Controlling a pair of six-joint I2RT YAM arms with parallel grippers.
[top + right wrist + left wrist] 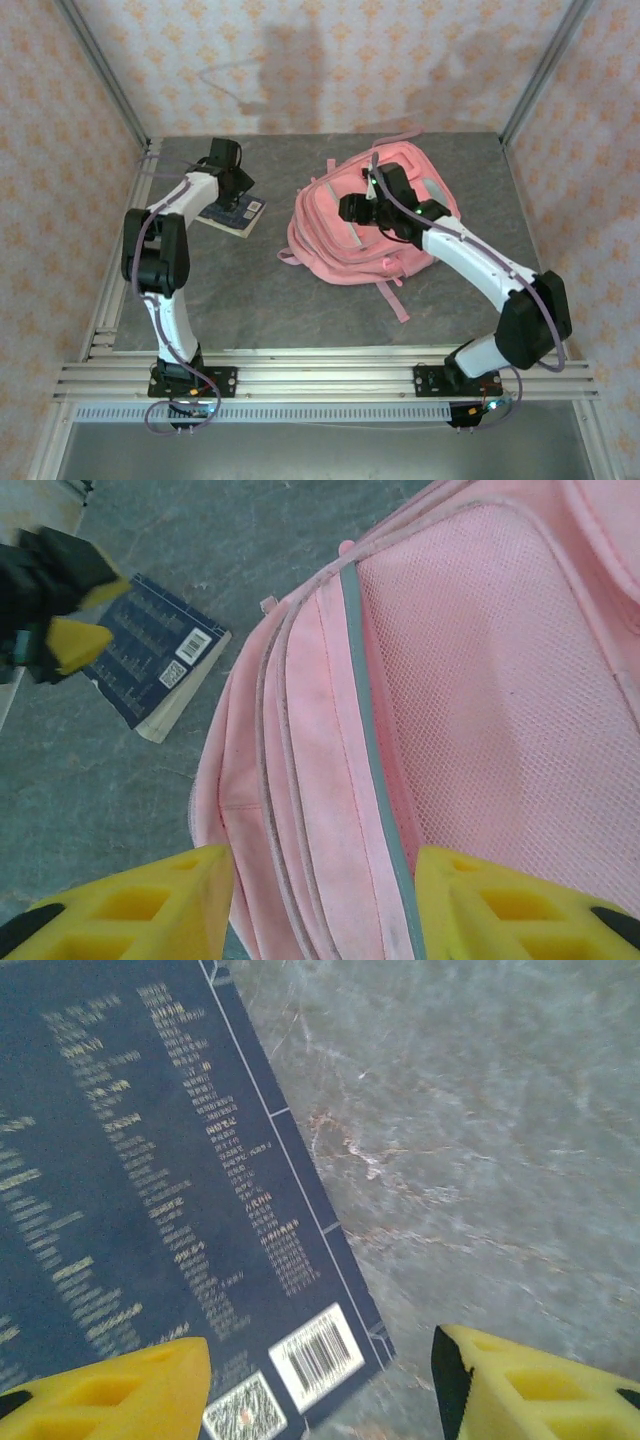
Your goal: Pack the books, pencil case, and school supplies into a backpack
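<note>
L pincer [318, 1372] above navy bk [130, 1180]

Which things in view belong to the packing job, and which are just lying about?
Part of the job:
pink backpack
dark navy book

Not part of it (fixtures, not loose items):
grey table
patterned walls
metal frame rails

Worktop [300, 300]: grey, stone-veined, matte. Wallpaper [330, 60], pale pink with orange motifs, rises behind the worktop and along both its sides, with soft shadows on the back panel. Metal posts [107, 75] stand at its far corners. Aluminium rails [330, 378] run along its near edge.
</note>
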